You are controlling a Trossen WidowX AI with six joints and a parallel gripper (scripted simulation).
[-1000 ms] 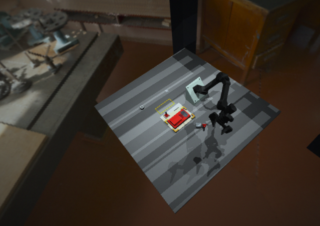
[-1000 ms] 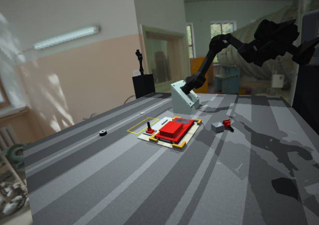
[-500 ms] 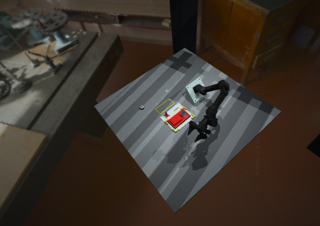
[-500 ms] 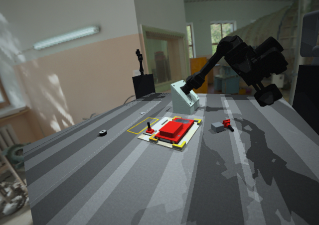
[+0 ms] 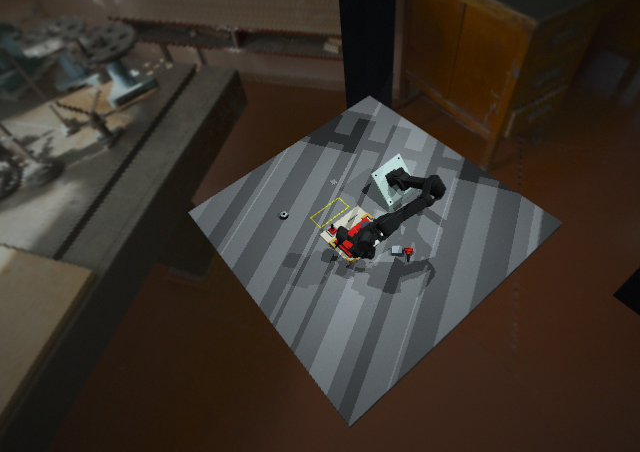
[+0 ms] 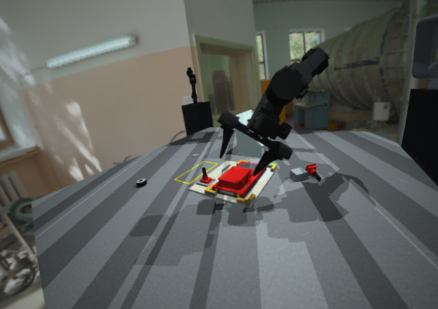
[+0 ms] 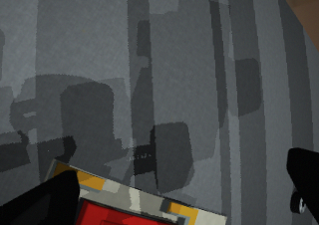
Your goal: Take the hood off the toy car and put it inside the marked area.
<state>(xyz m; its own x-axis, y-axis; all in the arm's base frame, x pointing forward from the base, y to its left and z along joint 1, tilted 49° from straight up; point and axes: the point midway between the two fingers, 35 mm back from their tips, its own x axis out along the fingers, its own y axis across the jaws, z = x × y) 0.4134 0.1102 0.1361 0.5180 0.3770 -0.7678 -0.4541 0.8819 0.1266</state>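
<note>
The red toy car (image 5: pixel 361 226) (image 6: pixel 248 183) (image 7: pixel 125 217) sits in yellow corner brackets on a cream board (image 5: pixel 356 211) (image 6: pixel 198 189) (image 7: pixel 145 197). A raised red block (image 6: pixel 233 178), apparently the hood, is on the car's near end. My gripper (image 6: pixel 237 166) (image 7: pixel 185 172) is open and empty, tilted low over the car. In the exterior view one fingertip overlaps the car's side; I cannot tell whether it touches. The other is above the board's far side. The yellow outlined area (image 5: pixel 324 207) (image 6: pixel 189 170) is empty beside the board. The arm hides part of the car in the top view.
A red knob with a black stem (image 5: pixel 332 228) (image 6: pixel 205 180) stands on the board. A grey block (image 5: pixel 396 249) (image 6: pixel 298 173) and a red part (image 5: pixel 408 251) (image 6: pixel 311 169) lie beyond the board's other side. A black ring (image 5: pixel 283 214) (image 6: pixel 141 182) lies past the outline.
</note>
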